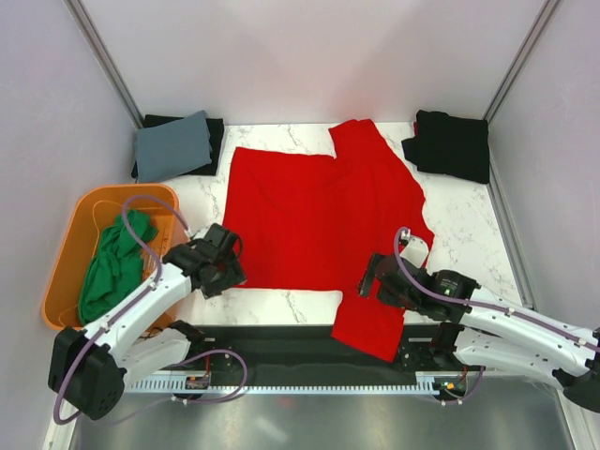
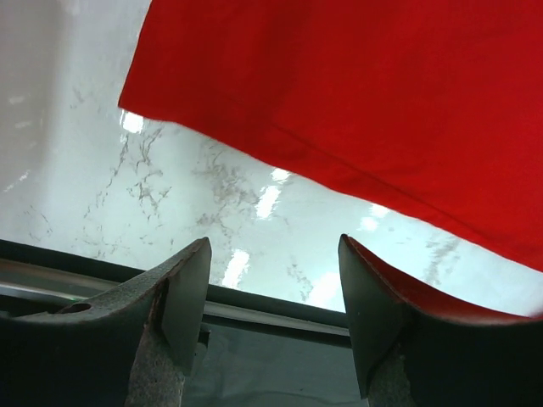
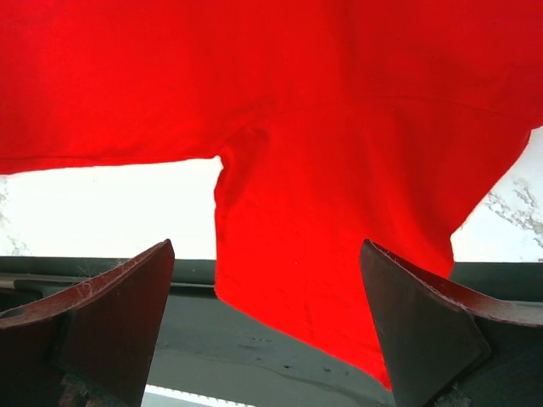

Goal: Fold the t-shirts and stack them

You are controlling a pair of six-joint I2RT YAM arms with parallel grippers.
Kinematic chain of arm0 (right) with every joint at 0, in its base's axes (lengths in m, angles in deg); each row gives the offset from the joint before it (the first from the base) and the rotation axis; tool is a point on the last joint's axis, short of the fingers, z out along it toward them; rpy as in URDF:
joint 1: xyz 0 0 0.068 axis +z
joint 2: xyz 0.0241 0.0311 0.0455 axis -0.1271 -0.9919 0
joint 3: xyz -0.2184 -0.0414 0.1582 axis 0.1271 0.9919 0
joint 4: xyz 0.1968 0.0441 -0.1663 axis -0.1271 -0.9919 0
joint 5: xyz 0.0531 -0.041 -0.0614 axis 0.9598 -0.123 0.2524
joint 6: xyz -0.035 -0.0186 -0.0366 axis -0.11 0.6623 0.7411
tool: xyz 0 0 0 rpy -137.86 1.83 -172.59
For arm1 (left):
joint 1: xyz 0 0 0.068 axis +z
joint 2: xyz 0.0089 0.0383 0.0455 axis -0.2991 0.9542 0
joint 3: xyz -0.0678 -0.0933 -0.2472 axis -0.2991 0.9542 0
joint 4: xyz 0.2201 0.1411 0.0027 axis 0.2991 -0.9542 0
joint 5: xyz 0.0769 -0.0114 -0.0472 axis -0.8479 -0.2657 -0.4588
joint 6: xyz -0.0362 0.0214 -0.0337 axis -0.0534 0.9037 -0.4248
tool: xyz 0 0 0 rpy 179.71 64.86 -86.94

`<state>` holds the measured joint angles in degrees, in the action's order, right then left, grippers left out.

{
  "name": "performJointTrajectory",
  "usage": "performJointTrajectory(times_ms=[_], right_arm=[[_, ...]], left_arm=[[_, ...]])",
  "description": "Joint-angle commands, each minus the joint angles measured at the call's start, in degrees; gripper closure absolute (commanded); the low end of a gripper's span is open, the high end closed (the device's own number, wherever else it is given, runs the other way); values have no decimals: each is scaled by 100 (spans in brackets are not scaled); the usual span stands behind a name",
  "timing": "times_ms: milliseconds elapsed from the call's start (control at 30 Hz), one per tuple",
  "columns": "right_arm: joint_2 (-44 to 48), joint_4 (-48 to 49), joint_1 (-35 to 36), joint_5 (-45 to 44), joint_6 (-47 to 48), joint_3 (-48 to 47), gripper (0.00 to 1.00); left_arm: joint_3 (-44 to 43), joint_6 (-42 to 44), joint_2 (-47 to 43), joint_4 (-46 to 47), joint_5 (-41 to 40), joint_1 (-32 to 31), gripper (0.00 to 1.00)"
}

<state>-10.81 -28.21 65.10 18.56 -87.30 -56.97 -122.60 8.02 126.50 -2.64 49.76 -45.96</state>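
Ahead of the spread left tool and spread right tool lies a red shirt; best to grip its near edge evenly.

You have white shells over black joints on the left arm and right arm; a mauve cable loops along each; the left gripper and right gripper are black; their fingers are dark, wedge-shaped, lint-flecked.
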Motion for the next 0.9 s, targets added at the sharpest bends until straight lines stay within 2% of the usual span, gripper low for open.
performJointTrajectory(times_ms=[0, 167, 367, 600, 733, 867], right_arm=[[173, -47, 21, -61, -88, 149, 2], [323, -20, 12, 0, -96, 439, 2], [235, 251, 12, 439, -167, 922, 2], [244, 454, 21, 458, -237, 1196, 2], [-80, 595, 21, 475, -141, 1196, 2], [-327, 762, 21, 545, -79, 1169, 2]], left_arm=[[507, -651, 167, 454, 35, -62, 31], [878, -784, 606, 1165, -229, -54, 26], [739, -828, 1327, 1535, -493, -18, 27], [597, -732, 740, 1632, -748, -18, 30], [764, -828, 318, 1659, -686, -18, 30], [913, -793, 308, 1659, -686, -18, 31]])
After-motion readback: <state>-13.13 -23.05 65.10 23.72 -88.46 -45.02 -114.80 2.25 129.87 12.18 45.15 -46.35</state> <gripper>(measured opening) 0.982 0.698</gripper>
